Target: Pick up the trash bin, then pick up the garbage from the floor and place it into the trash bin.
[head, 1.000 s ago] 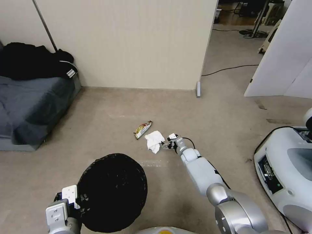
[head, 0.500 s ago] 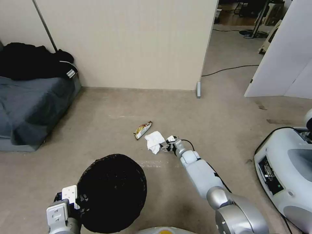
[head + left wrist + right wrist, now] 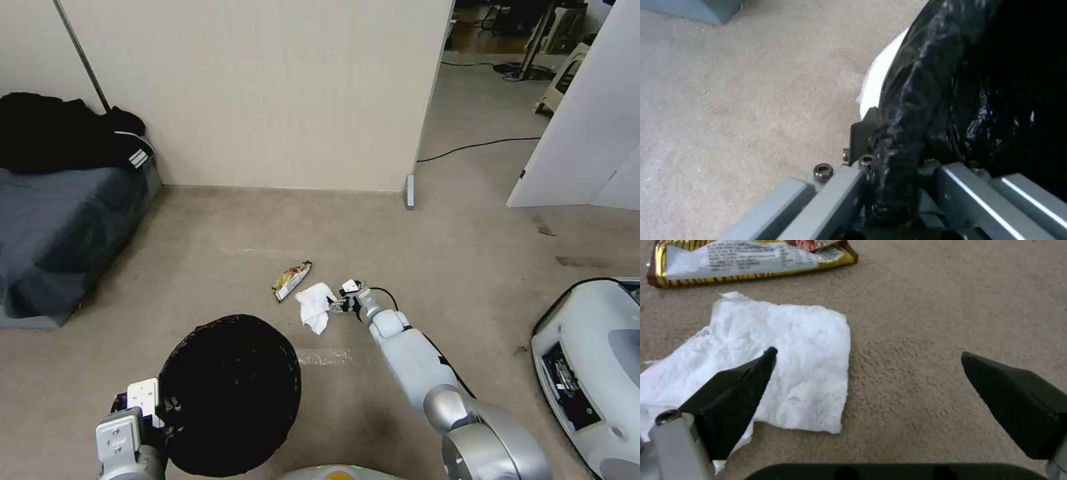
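Note:
The trash bin (image 3: 230,393), a white bucket (image 3: 878,80) lined with a black bag, hangs at the lower left of the head view. My left gripper (image 3: 163,407) is shut on its bag-wrapped rim (image 3: 902,133). On the carpet ahead lies the garbage: a crumpled white tissue (image 3: 315,307) and, just beyond it, a shiny yellow snack wrapper (image 3: 291,280). My right gripper (image 3: 340,303) is low over the floor at the tissue's right edge. It stands open (image 3: 868,353), with one finger (image 3: 733,390) over the tissue (image 3: 773,356) and the other over bare carpet. The wrapper (image 3: 751,256) lies past the tissue.
A grey mattress (image 3: 60,227) with black clothing (image 3: 67,133) fills the left side. A beige partition wall (image 3: 267,100) stands behind, with a cable (image 3: 480,143) on the floor past its end. A white machine (image 3: 593,373) sits at the right. Open carpet surrounds the litter.
The whole picture has shifted slightly, so the camera moved. My right gripper has crept a little closer to the tissue. The left gripper keeps the bin in the same place.

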